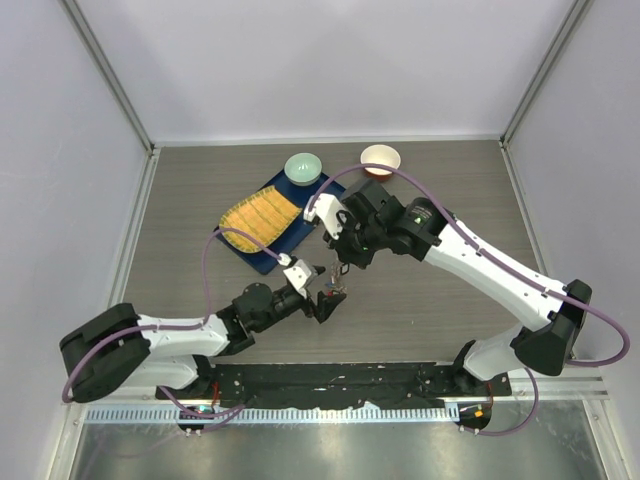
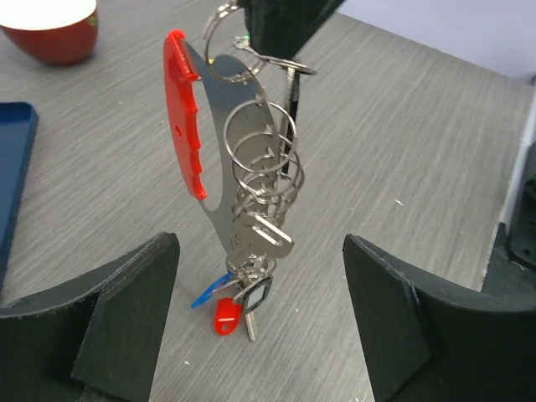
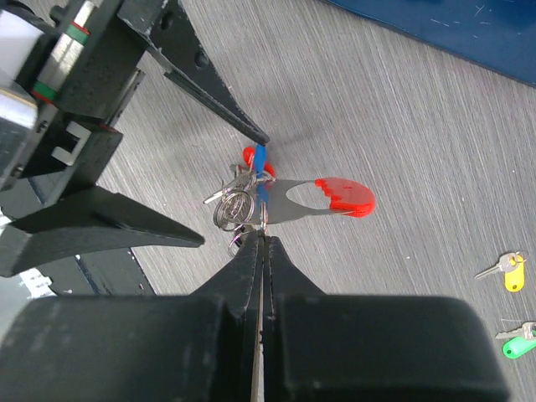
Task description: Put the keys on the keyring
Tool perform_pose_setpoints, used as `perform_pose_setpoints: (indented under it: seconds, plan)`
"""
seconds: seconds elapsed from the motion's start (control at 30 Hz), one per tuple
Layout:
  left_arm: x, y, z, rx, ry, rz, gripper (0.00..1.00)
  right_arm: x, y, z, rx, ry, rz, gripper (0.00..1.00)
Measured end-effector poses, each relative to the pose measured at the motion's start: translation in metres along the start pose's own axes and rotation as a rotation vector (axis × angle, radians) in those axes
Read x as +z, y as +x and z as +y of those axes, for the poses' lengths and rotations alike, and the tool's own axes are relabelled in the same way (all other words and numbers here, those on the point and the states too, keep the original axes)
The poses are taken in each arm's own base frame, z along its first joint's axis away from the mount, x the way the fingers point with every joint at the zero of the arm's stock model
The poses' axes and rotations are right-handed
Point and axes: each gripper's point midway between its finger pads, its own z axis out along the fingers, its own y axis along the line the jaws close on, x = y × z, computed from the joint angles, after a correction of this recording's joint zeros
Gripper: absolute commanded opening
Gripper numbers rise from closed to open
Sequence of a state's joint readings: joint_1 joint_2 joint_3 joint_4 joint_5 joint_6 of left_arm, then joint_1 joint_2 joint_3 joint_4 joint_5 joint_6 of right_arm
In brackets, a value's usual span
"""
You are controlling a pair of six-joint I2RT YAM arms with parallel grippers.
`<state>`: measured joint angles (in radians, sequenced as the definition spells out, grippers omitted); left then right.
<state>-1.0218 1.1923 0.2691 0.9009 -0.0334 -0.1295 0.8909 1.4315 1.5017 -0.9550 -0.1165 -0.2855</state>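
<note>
The keyring (image 2: 251, 159), a silver ring-and-chain bunch with a red-edged oval loop (image 2: 186, 117), hangs upright well above the table. My right gripper (image 3: 262, 234) is shut on its top ring from above. At the bottom of the bunch hang a black-headed key (image 2: 254, 295), a red tag and a blue tag. My left gripper (image 2: 260, 249) stands open, one finger on each side of the lower bunch and neither touching it. A yellow key (image 3: 512, 272) and a green key (image 3: 519, 342) lie on the table at the right of the right wrist view. In the top view the keyring (image 1: 335, 283) is at the table's middle.
A blue tray (image 1: 262, 262) with a yellow mat lies behind the grippers. A green bowl (image 1: 303, 168) and a red bowl with a white inside (image 1: 380, 158) stand beyond it near the back wall. The red bowl (image 2: 50, 29) also shows in the left wrist view.
</note>
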Motion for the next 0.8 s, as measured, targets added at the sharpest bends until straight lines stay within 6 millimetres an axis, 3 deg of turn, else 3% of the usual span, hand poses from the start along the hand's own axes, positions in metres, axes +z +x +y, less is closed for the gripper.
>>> perform_pose_setpoints:
  seconds: [0.07,0.17,0.2,0.27,0.3,0.4,0.63,0.8]
  plan:
    - [0.004,0.001,0.003,0.010,-0.023,-0.004,0.79,0.000,0.000,0.000,0.003,-0.001,0.000,0.01]
    - [0.011,-0.001,0.007,0.017,-0.062,-0.021,0.64,0.000,0.000,0.002,0.005,-0.003,-0.001,0.01]
    - [0.013,-0.002,0.007,0.020,-0.071,-0.031,0.51,0.000,-0.001,0.002,0.005,-0.003,-0.001,0.01]
    - [0.016,-0.004,0.008,0.025,-0.091,-0.044,0.37,0.000,0.000,0.003,0.008,-0.004,-0.001,0.01]
    - [0.017,-0.005,0.009,0.028,-0.101,-0.051,0.24,0.000,0.000,0.003,0.010,-0.005,0.000,0.01]
    - [0.017,-0.009,0.014,0.034,-0.135,-0.069,0.00,0.000,0.001,0.003,0.016,-0.005,0.005,0.01]
    - [0.013,-0.014,0.029,0.078,-0.220,-0.079,0.00,-0.002,0.008,0.004,0.025,-0.005,0.036,0.01]
    - [0.003,-0.031,0.040,0.121,-0.279,-0.101,0.00,-0.006,0.010,0.005,0.027,-0.006,0.053,0.01]
